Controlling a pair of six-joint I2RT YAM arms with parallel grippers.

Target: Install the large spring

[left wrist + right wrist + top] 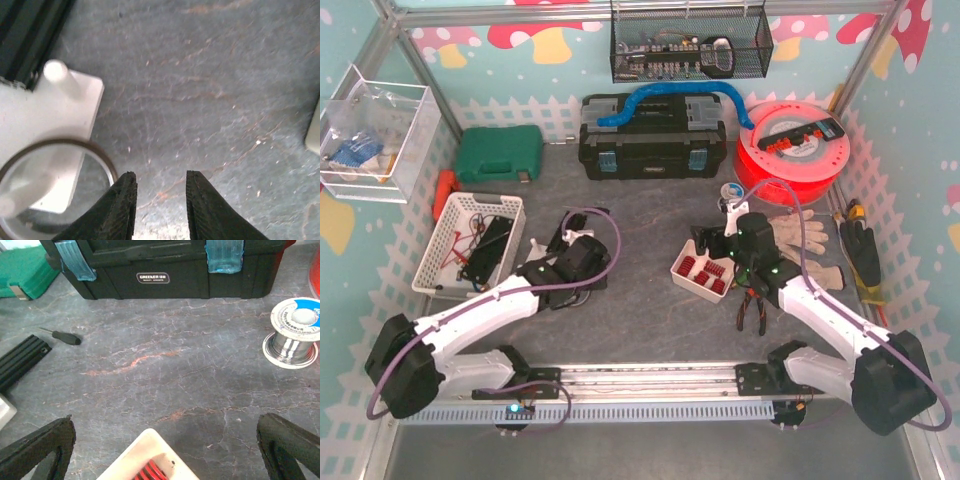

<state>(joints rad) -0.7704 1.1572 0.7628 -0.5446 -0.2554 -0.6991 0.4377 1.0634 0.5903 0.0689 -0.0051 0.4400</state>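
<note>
The springs show only in the right wrist and top views. They look like red coils. The left wrist view shows a thin brown ring, low on the left and quite blurry. It lies over a white plate [50, 115] that has a short white peg [60, 75] standing on it. Another white peg shows faintly inside the ring. I cannot tell if the ring sits on the plate or above it.

The left gripper [161, 180] points down at the grey table [210, 90], just to the right of the ring. Its jaws are close together, with a small gap and only bare table between them. They hold nothing.

From above, the left arm lies low and reaches forward, just beside a white basket [450, 210]. The right arm bends up and reaches toward the middle.

The right gripper [162, 440] has its jaws very wide, one at each bottom corner of the right wrist view. A white tray [135, 460] with red springs in it sits between them and below. That view also shows a black toolbox [150, 270], a roll of silver wire [294, 332] and a small screwdriver [65, 336]. The top view shows part of the ring.
</note>
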